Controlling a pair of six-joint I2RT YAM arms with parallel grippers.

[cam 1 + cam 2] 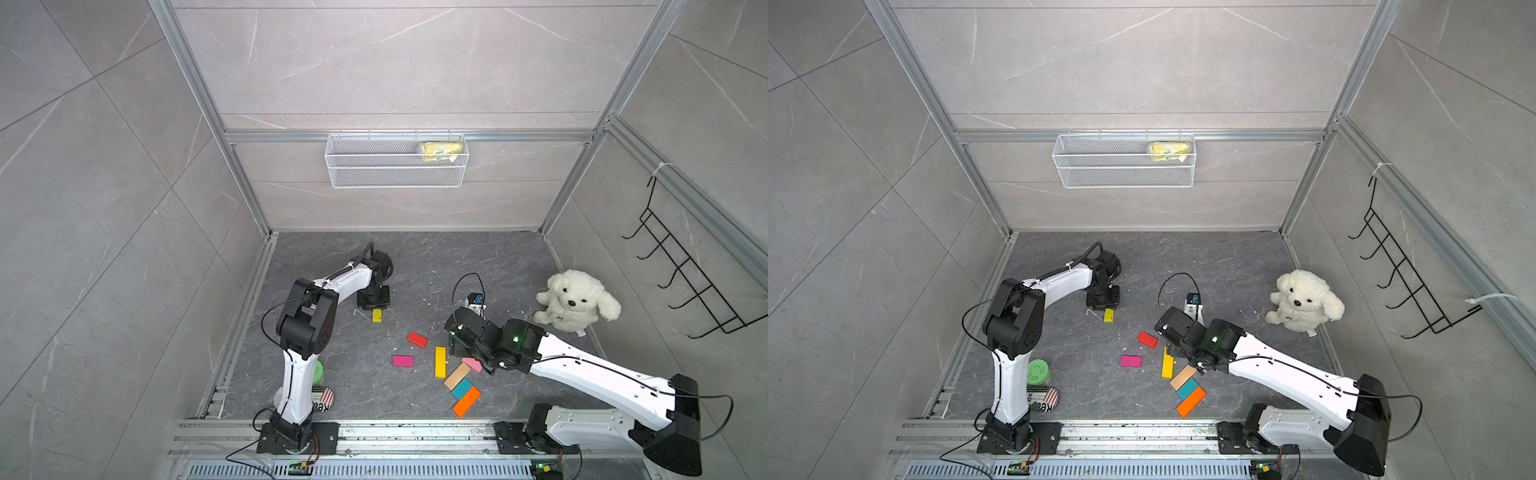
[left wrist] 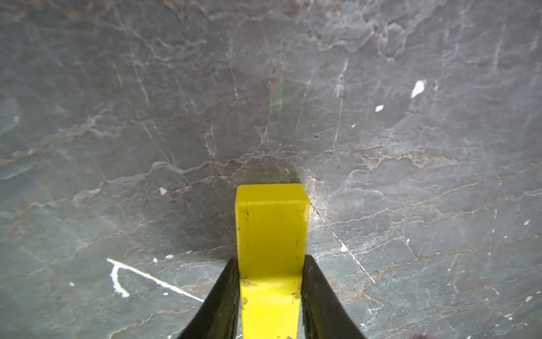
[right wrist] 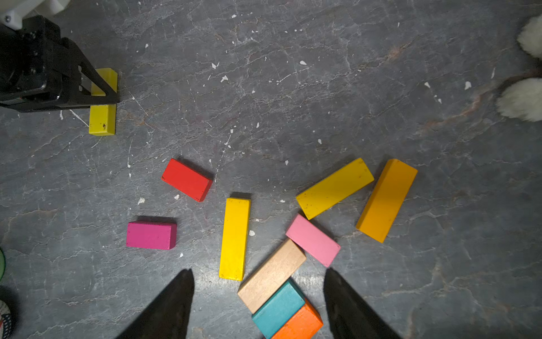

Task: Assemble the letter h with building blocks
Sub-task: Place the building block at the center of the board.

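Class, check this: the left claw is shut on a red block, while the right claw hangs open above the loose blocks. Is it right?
Wrong colour. The left wrist view shows the left claw shut on a yellow block, not red; the right claw hangs open above the loose blocks.

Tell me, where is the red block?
In a top view the red block lies flat mid-scene, touching nothing, with the magenta block just nearer the robot and a long yellow block to its right.
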